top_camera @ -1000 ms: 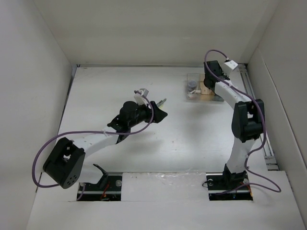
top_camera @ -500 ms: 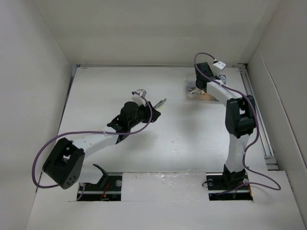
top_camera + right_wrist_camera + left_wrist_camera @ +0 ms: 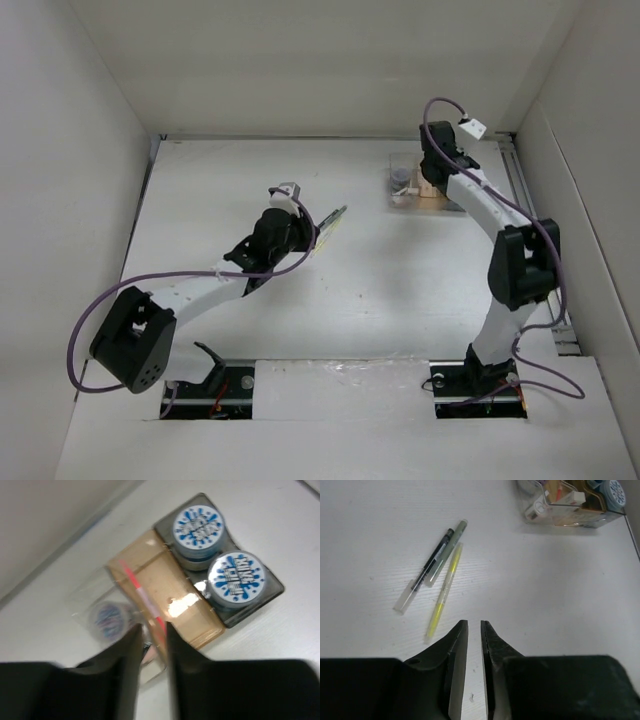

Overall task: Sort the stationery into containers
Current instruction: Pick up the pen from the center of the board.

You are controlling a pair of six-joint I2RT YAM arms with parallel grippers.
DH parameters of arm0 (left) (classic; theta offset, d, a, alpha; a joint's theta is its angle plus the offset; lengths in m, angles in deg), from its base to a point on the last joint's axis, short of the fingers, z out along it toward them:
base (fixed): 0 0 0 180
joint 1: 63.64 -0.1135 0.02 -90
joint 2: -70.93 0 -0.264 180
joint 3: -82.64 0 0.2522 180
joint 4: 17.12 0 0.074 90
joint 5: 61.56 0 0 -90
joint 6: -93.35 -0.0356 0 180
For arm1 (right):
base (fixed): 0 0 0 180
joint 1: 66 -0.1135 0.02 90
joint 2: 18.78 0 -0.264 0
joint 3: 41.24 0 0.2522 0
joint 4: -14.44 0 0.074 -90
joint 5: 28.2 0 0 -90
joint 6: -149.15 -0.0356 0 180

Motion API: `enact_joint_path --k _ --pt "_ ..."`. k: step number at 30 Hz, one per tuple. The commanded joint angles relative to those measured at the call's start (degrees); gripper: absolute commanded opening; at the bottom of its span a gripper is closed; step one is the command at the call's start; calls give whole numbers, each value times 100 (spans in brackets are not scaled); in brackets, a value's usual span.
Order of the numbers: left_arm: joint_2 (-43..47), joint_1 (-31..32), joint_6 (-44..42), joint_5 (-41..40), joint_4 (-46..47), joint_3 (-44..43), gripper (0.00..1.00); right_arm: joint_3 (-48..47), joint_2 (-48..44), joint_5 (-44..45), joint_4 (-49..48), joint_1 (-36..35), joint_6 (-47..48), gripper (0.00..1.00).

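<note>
Three pens lie together on the white table: a dark pen [image 3: 439,555], a grey-green pen [image 3: 453,544] and a yellow-green pen [image 3: 445,592]; from above they show as one bundle [image 3: 335,218]. My left gripper [image 3: 474,622] [image 3: 312,236] hovers just short of them, jaws almost together and empty. The three-part tray [image 3: 445,198] [image 3: 580,522] stands at the back right. Over it hangs my right gripper [image 3: 151,626] [image 3: 424,186], jaws slightly apart. A red pen [image 3: 142,592] leans in the tan section [image 3: 175,587], its lower end between the fingertips. Two blue-printed rolls [image 3: 199,529] [image 3: 235,576] fill the dark section.
A round purplish pot [image 3: 107,617] sits in the clear section, blurred. The enclosure's back wall [image 3: 330,70] rises just beyond the tray. A metal rail [image 3: 540,235] runs along the table's right side.
My left gripper's jaws have closed from wide to nearly together, still empty, beside the pens. My right arm swung left over the tray and came back; its jaws widened, then narrowed.
</note>
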Motion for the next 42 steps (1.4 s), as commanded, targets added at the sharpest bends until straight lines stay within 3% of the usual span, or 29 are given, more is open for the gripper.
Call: enact_joint_path --k 1,2,3,7,11,13,16,19,20,25,34,42 --pt "-194 -14 -178 -406 -259 -436 13 653 -837 -989 -361 -131 -399 25" --pt "-299 -14 -230 -468 -373 -594 14 910 -1213 -1200 -511 -184 -513 16" --pt "-396 -14 -230 -599 -531 -665 16 1164 -1408 -1402 -661 -254 -575 0" --pt "-792 -14 -230 -916 -664 -832 26 2264 -2139 -2422 -1373 -684 -760 0" --pt "-1100 -14 -283 -1215 -804 -1034 42 2731 -2245 -2573 -1506 -1351 -866 0" --pt "-1223 -14 -283 -1277 -866 -1157 42 2871 -2245 -2573 -1558 -1590 -866 0" --pt "-1294 -14 -414 -927 -937 -1071 30 3003 -2192 -2205 -1559 -1915 -866 0" --pt "-1241 -14 -415 -618 -805 -939 32 3126 -2192 -2204 -1620 -1977 -919 8" --pt "-1241 -14 -415 -539 -805 -938 34 3127 -2192 -2204 -1620 -2047 -919 16" --pt "-1460 -14 -529 -267 -805 -877 41 3268 -2192 -2345 -1787 -2048 -971 37" --pt "-1926 91 -696 -153 -743 -1053 39 3373 -2192 -2459 -1902 -1995 -971 39" --pt "-2251 143 -749 -222 -743 -1281 23 3487 -2245 -2573 -2007 -1995 -971 39"
